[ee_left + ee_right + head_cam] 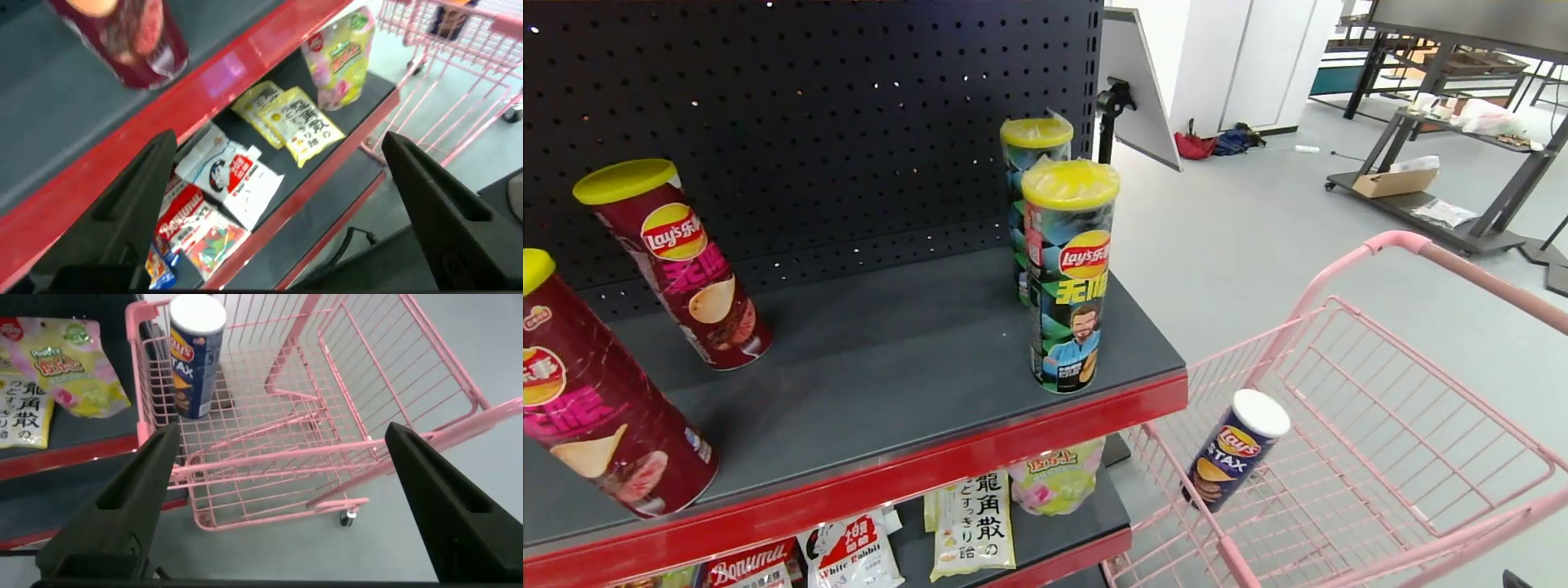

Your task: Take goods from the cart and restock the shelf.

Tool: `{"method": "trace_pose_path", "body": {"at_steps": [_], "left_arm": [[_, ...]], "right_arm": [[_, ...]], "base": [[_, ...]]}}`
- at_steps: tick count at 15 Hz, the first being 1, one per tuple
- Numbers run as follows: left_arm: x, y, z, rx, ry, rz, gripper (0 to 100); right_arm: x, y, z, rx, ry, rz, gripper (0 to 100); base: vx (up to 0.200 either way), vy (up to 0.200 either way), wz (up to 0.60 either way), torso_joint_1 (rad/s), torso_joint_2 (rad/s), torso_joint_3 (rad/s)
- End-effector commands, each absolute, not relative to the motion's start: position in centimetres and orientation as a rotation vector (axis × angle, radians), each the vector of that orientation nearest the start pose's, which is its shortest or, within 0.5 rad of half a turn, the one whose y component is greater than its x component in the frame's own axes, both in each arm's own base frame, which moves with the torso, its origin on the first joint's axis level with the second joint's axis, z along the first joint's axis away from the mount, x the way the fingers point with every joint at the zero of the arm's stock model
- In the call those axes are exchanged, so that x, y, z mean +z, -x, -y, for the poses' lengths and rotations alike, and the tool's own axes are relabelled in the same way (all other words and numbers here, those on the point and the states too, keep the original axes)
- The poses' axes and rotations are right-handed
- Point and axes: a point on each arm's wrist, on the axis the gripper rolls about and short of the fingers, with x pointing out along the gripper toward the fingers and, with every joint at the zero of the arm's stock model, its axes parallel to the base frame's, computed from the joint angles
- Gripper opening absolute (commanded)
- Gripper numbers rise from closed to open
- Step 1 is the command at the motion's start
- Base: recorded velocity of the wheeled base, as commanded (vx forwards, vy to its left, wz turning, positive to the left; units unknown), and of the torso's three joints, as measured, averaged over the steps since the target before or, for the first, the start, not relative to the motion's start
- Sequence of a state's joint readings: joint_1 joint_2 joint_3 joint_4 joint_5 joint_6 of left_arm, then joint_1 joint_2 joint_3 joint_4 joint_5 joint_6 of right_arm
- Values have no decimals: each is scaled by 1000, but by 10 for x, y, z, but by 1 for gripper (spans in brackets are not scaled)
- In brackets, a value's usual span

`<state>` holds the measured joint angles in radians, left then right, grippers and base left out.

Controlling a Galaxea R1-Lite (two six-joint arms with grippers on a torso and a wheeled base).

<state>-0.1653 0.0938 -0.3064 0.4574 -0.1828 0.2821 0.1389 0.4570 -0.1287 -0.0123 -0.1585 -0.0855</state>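
A blue chip can (1237, 461) with a white lid leans in the corner of the pink cart (1401, 239), beside the shelf. The right wrist view has the blue can (194, 355) against the cart's wire wall (270, 457). My right gripper (282, 514) hangs open and empty above the cart's outer rim, apart from the can. My left gripper (278, 220) is open and empty in front of the shelf's red edge (221, 77), over the lower shelf's snack bags (233, 175). The upper shelf (874, 359) carries two green-black cans (1068, 278) and two maroon cans (678, 261).
A black pegboard (809, 122) backs the upper shelf, which has bare room between the maroon and green-black cans. Snack bags (972, 523) lie on the lower shelf. Grey floor lies beyond the cart, with metal racks (1445, 196) far right.
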Motion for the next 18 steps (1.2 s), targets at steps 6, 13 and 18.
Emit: {"method": "trace_pose_path", "body": {"at_steps": [6, 13, 18], "left_arm": [[111, 44, -3, -379, -276, -209, 100], [107, 43, -3, -378, -276, -223, 100], [98, 40, -3, -379, -277, -254, 100]], "right_arm": [[102, -8, 3, -5, 128, -272, 100], [90, 1, 4, -9, 131, -272, 100], [89, 1, 4, -9, 132, -278, 100]], "base": [[0, 0, 0, -68, 192, 121], [0, 0, 0, -71, 203, 132], [0, 0, 0, -152, 481, 316]]}}
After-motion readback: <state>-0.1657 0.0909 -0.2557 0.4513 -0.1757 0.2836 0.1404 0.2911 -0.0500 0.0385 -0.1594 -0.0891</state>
